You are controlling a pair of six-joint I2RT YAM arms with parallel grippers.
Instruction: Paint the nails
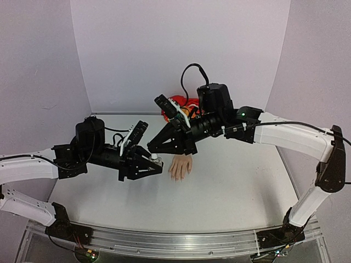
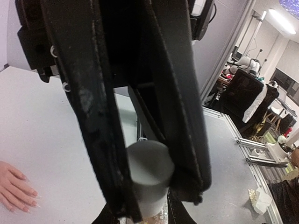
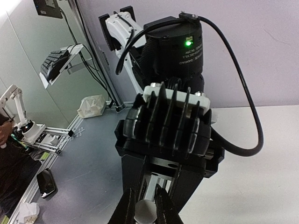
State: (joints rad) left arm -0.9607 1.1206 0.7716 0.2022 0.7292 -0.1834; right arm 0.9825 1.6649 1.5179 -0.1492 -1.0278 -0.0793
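Note:
The pale fake hand [image 1: 181, 166] lies palm down at mid-table, its bright sleeve [image 1: 176, 102] partly hidden behind my right arm. Its nails [image 2: 33, 192] show at the left edge of the left wrist view; they look bare. My left gripper [image 1: 159, 166] is shut on a small clear bottle [image 2: 156, 215], held just left of the hand's fingers. The bottle's white cap [image 2: 149, 172] points toward my right gripper [image 1: 152, 149]. The right gripper's fingers [image 3: 126, 210] are shut on either side of that cap [image 3: 145, 213].
Both arms meet over the middle of the white table [image 1: 236, 186], above and left of the fake hand. A white backdrop [image 1: 181, 49] closes off the far side. An aluminium rail [image 1: 181, 241] runs along the near edge.

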